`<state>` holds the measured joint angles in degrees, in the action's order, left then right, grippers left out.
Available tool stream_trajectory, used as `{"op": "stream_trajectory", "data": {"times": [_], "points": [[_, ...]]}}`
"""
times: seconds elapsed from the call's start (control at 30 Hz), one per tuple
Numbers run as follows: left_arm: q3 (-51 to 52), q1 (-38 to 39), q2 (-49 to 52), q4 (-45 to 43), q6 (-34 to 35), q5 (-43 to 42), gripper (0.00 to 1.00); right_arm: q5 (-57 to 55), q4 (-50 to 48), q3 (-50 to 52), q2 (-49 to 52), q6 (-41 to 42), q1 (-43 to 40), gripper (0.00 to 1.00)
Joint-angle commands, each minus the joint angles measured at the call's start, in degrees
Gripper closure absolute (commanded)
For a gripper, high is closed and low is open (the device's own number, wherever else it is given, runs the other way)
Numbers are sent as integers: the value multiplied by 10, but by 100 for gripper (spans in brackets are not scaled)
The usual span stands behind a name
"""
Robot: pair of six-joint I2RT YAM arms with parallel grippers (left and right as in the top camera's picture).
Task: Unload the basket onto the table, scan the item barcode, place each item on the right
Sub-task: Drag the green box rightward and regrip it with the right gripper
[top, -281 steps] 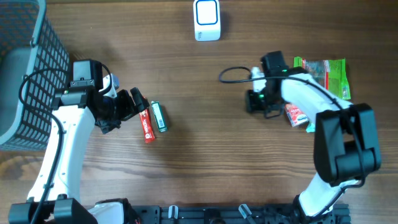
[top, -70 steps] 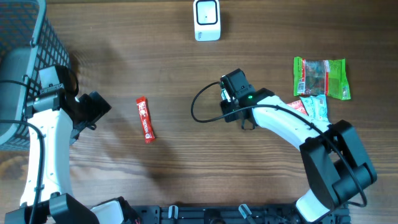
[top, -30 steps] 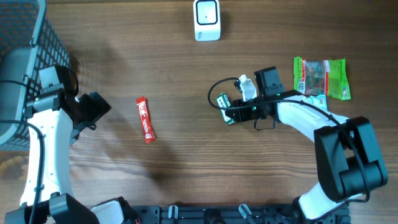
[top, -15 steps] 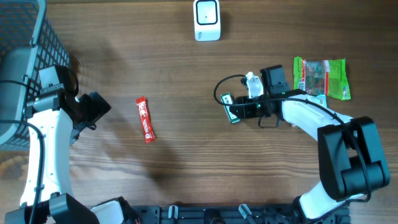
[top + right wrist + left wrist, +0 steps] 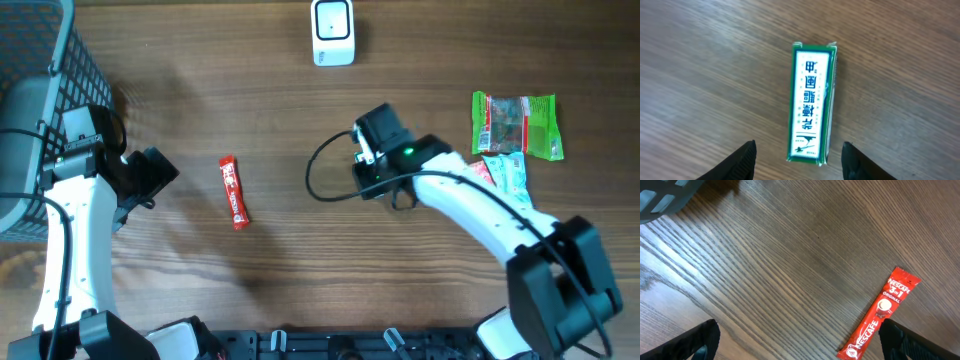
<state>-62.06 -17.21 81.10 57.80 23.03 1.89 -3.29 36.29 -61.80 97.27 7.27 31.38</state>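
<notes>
The item, a small green and white box (image 5: pixel 812 102) printed with Chinese characters, lies flat on the wooden table. My right gripper (image 5: pixel 800 162) hangs just above it, open, with a finger on each side of the near end and a gap on both sides. From overhead the right gripper (image 5: pixel 372 168) covers the box. No barcode shows on its upper face. The white scanner (image 5: pixel 332 32) stands at the table's far edge. My left gripper (image 5: pixel 802 345) is open and empty, near the left side of the table (image 5: pixel 150 175).
A red Nescafe sachet (image 5: pixel 233 192) lies left of centre, its lower end near my left gripper's right finger (image 5: pixel 880 312). A grey mesh basket (image 5: pixel 40 110) fills the far left. A green snack bag (image 5: pixel 515 125) and small packets (image 5: pixel 500 172) lie at the right.
My right gripper has opened and let go of the green box, which now lies flat on the table; the wrist swung left over it. The left arm has not moved.
</notes>
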Motion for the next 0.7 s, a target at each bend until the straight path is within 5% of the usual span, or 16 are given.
{"op": "stream_trajectory", "data": {"times": [0.0, 0.23, 0.67], "points": [[2, -3, -6, 0, 6, 6, 0, -69, -25, 20, 37, 22, 8, 45], [2, -3, -6, 0, 6, 6, 0, -24, -59, 27, 58, 18, 8, 36], [2, -3, -6, 0, 6, 6, 0, -22, -94, 59, 74, 19, 5, 51]]}}
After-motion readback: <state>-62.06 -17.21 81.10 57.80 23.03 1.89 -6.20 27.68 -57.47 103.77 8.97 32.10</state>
